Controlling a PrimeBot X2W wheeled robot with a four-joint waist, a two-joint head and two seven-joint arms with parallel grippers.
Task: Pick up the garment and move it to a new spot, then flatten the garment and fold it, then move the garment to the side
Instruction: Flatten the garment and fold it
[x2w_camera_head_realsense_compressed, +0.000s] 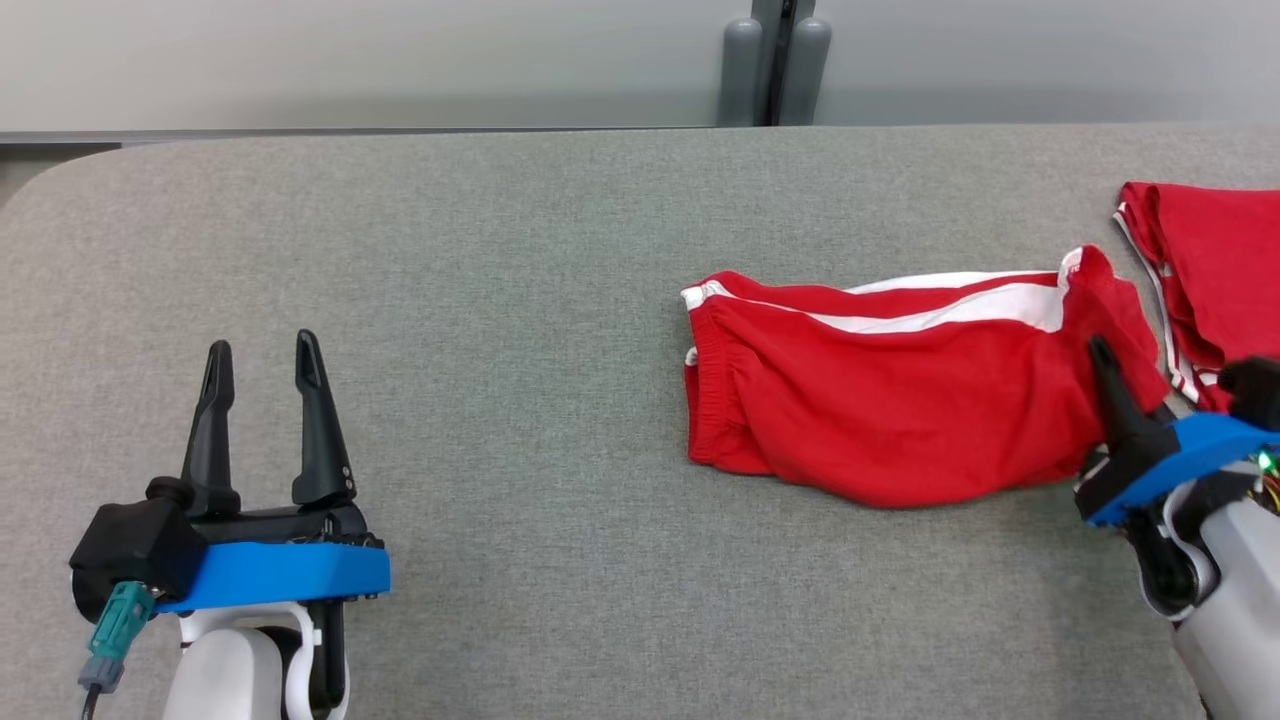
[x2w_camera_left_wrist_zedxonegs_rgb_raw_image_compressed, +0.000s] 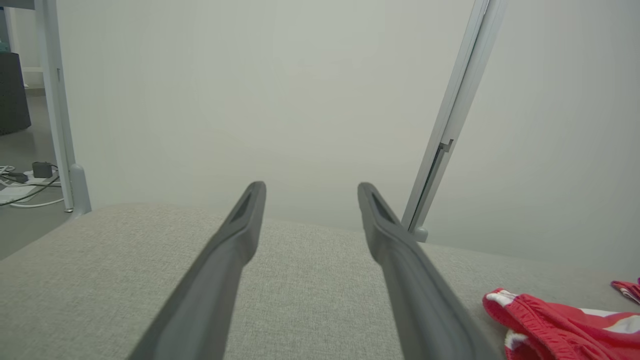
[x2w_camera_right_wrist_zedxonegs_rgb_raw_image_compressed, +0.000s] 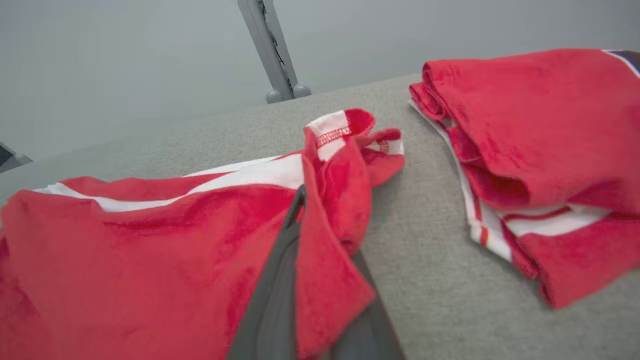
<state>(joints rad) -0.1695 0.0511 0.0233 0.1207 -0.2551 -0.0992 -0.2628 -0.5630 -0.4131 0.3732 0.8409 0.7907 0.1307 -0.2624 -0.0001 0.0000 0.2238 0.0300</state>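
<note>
Right gripper: closed tight on the right-hand end of the red shorts, with a flap of cloth pinched between the two dark fingers, as the right wrist view shows.
Garment: lies on the grey table, right of centre in the head view, rumpled and not yet flat.
Long axis: runs left to right across the table, elastic waistband toward the robot's left, leg end toward its right; the white stripe follows the far edge.
Which way from the grip: nearly all the cloth stretches away to the left of the pinch.
Nearer arm: the right, already on the cloth; the left is well apart from the waistband.
Right arm pose: pale forearm rises from the lower right corner, fingers low at the table and leaning up and left.
Left gripper: jaws wide apart and holding nothing, fingers pointing away from the robot over bare table.
Neighbour: a second red garment sits folded just beside the pinched end.
Step in hand: probably the start of a fold.
Next move, as judged: a lift or drag leftward along the shorts' length would keep clear of the folded neighbour.
</note>
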